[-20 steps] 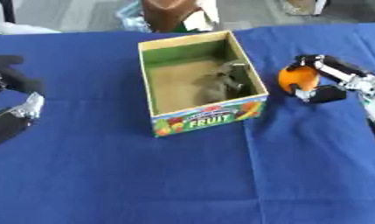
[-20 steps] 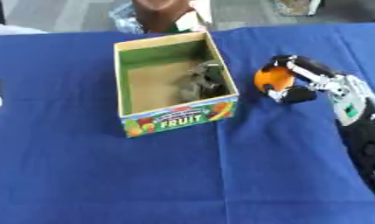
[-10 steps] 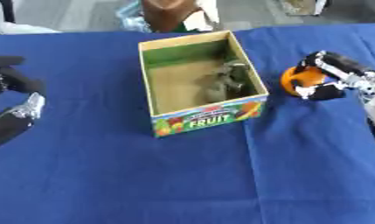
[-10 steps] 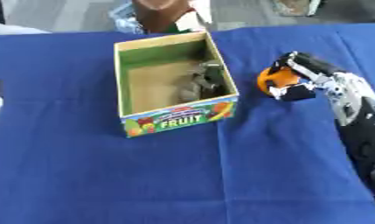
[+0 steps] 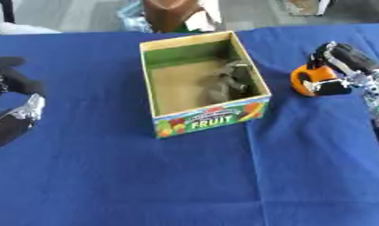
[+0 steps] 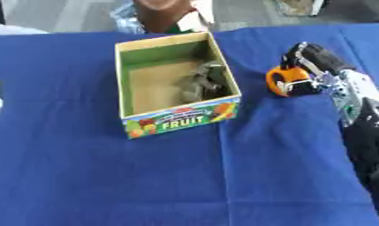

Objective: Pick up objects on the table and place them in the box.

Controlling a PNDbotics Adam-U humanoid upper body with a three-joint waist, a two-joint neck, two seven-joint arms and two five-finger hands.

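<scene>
Right hand (image 6: 320,66) fingers curl around an orange object (image 5: 309,79), apparently beside the box (image 5: 206,122).

A blue cloth (image 5: 184,176) covers the table from edge to edge, lying mostly flat with faint creases. Beyond its far edge runs a strip of grey floor (image 5: 76,13). At the top middle, just behind the table, stands a brown rounded shape (image 5: 167,13) with something white (image 5: 210,11) beside it and a pale blue patch (image 5: 133,11) on its other side. A white bit (image 5: 18,28) shows at the far left edge.
</scene>
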